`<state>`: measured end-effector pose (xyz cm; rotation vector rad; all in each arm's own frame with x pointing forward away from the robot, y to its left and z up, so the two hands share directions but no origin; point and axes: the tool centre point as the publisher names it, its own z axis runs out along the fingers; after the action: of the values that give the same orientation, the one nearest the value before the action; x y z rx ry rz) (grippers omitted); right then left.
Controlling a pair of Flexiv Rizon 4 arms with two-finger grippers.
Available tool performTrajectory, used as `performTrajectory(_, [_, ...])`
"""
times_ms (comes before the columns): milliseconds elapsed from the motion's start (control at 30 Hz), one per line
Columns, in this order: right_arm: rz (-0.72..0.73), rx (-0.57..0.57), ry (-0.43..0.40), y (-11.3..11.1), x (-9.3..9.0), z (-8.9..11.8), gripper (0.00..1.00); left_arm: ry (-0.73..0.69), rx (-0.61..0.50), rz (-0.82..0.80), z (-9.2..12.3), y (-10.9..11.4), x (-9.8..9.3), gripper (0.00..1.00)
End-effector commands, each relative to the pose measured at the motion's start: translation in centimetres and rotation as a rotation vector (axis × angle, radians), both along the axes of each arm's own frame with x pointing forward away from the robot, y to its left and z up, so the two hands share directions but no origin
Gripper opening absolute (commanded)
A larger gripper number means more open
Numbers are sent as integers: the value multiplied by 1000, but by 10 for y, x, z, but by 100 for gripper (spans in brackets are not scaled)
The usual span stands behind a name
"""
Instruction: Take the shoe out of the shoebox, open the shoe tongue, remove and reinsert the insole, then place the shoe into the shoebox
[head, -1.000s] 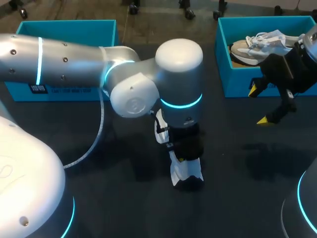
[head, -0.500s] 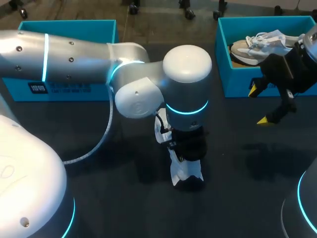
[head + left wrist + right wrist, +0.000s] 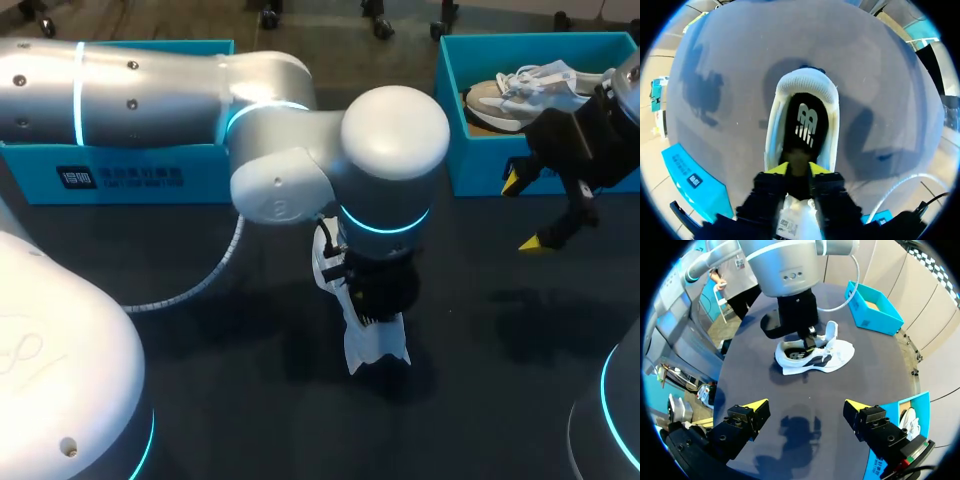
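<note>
Shifting over in the last second, left gripper (image 3: 797, 170) stays narrow, pinching insole (image 3: 805, 122) inside shoe (image 3: 807, 82) just beneath it; shoe unmoved, so insole pull likely starting. Right gripper (image 3: 805, 405) wide, empty.

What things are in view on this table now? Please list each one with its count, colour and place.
shoe on the table: one, white, mid-table, under the left gripper
insole: one, black, inside that shoe
left shoebox: one, teal, far left of the table
right shoebox: one, teal, far right of the table
boxed shoe: one, white and beige, inside the right shoebox
table: one, dark
left gripper: in the shoe's opening, shut on the insole
right gripper: open, above bare table near the right shoebox
</note>
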<state>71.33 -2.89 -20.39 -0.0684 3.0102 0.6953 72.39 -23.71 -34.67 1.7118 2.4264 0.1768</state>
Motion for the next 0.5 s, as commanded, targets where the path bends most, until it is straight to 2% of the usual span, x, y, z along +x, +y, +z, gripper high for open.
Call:
performTrajectory(33, [-1, -3, 1, 1, 1, -1, 100, 13, 4, -10, -5, 0, 5, 99])
performTrajectory(500, [-1, -3, 1, 1, 1, -1, 100, 0, 20, -60, -6, 7, 17, 100])
